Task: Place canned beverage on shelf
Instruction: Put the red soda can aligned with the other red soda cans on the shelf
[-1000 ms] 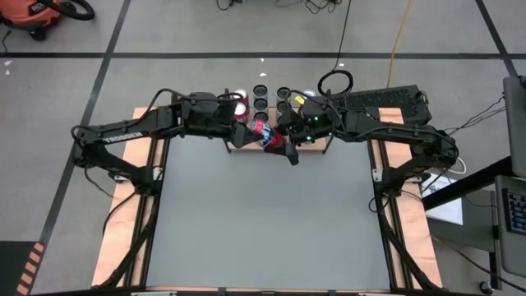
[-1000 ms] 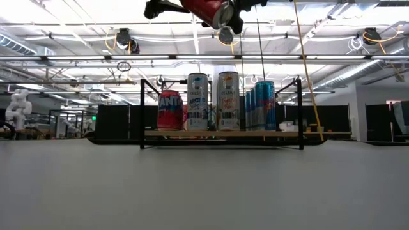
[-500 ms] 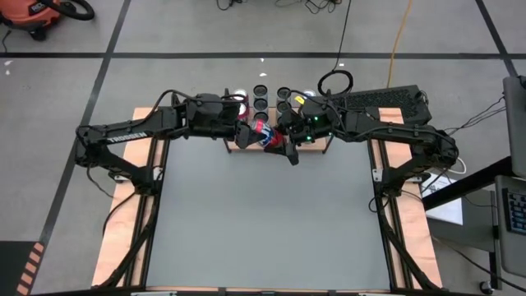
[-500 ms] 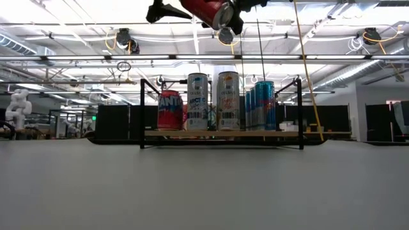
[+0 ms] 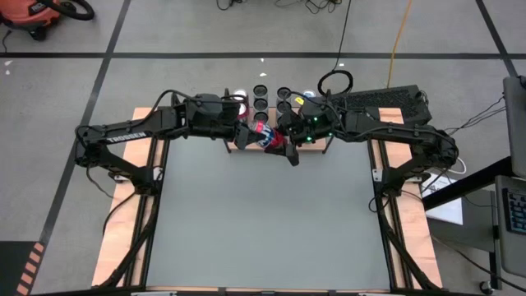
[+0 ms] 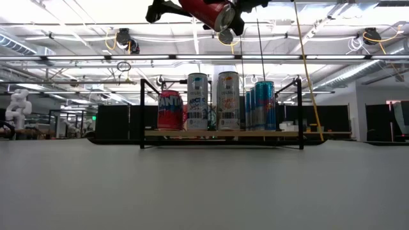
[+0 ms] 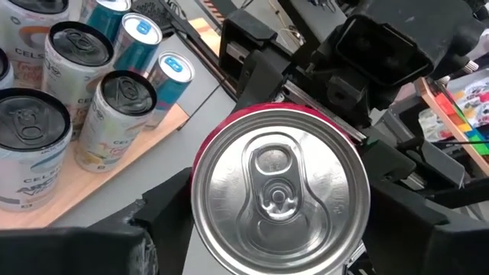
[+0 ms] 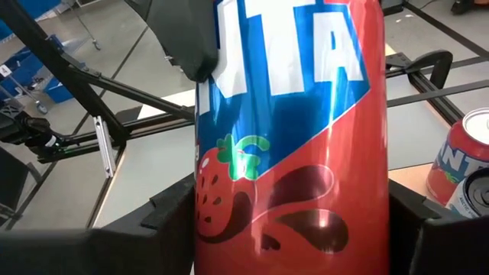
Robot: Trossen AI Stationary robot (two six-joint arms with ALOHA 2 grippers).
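We note a red aluminium can (image 8: 290, 153) bearing blue-and-white lettering and a strawberry motif; its lid (image 7: 279, 202) is plain silver.

Seen from above: grey surface (image 5: 263, 222) filling the lower middle of the frame, bare wood edges at left and right. Two dark arms meeting just above centre, left gripper (image 5: 246, 134) and right gripper (image 5: 282, 141) both at a tilted red can (image 5: 265, 136) held between them. Jaws hard to read from here. Directly behind, toward the top, the shelf (image 5: 316, 148) with round can tops (image 5: 261, 90) in rows. Orange cable (image 5: 399, 33) on the floor, upper right.
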